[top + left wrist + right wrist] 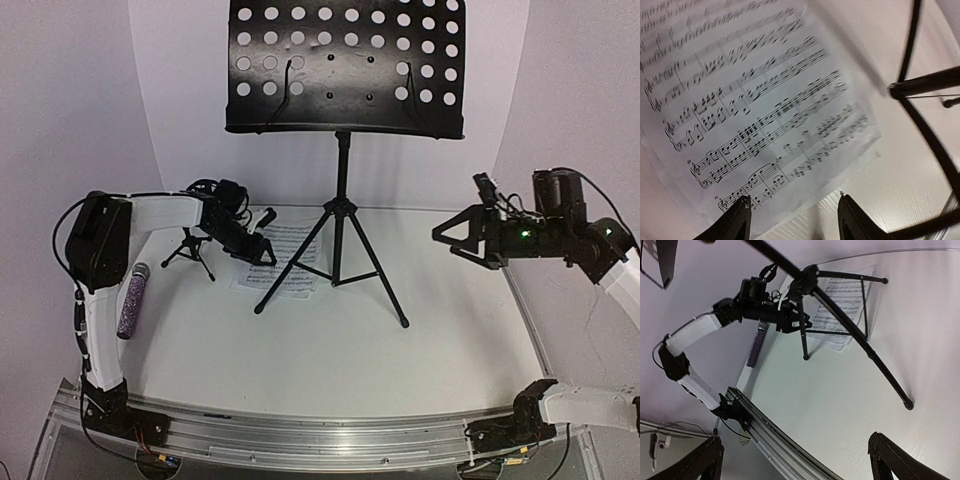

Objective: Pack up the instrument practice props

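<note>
Two empty pincers spread: left pincer [793,200] over note-printed sheet-music pages [755,100], right pincer [795,440] aloft.

My left gripper [262,250] is hiding part of the sheet-music pages [292,272]; the music stand [345,70] is being cropped on top.

The left arm [95,300] rises from its base, bends at the elbow and reaches inward to the right, the left gripper [792,200] tilted downward, jaws parted. The right arm [610,255] is held high, pointing left, the right gripper [796,440] spread wide.
</note>
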